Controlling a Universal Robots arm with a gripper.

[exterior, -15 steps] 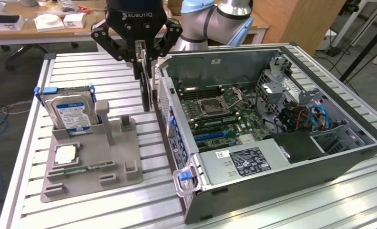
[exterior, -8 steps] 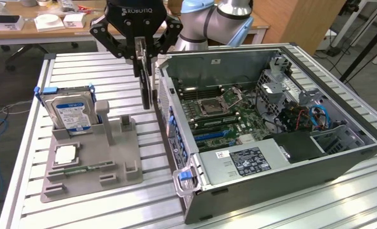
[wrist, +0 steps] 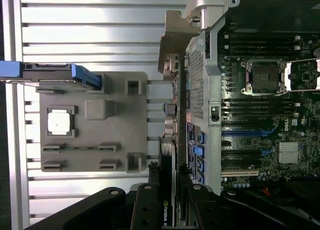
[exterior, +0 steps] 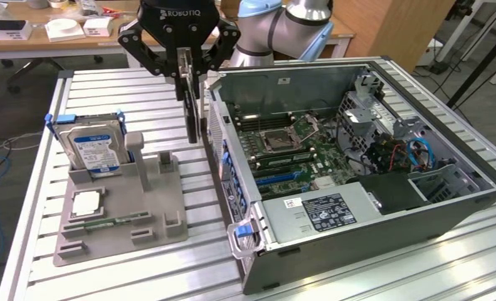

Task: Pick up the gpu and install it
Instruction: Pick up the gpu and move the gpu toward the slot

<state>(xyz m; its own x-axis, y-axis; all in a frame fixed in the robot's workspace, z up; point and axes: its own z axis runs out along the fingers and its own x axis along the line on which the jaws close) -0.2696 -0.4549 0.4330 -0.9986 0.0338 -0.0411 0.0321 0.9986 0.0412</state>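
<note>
Gripper (exterior: pixel 187 70) is closed on the gpu (exterior: pixel 192 110), which hangs with its long side level. It is just beside the open computer case (exterior: pixel 382 232), on the exterior view's left of it. The case wall stands between it and the board (exterior: pixel 290 141) inside. A hard drive (exterior: pixel 93 147) stands in the gray holder (exterior: pixel 160 210) farther left. The wrist view shows the gpu's thin edge from above.
</note>
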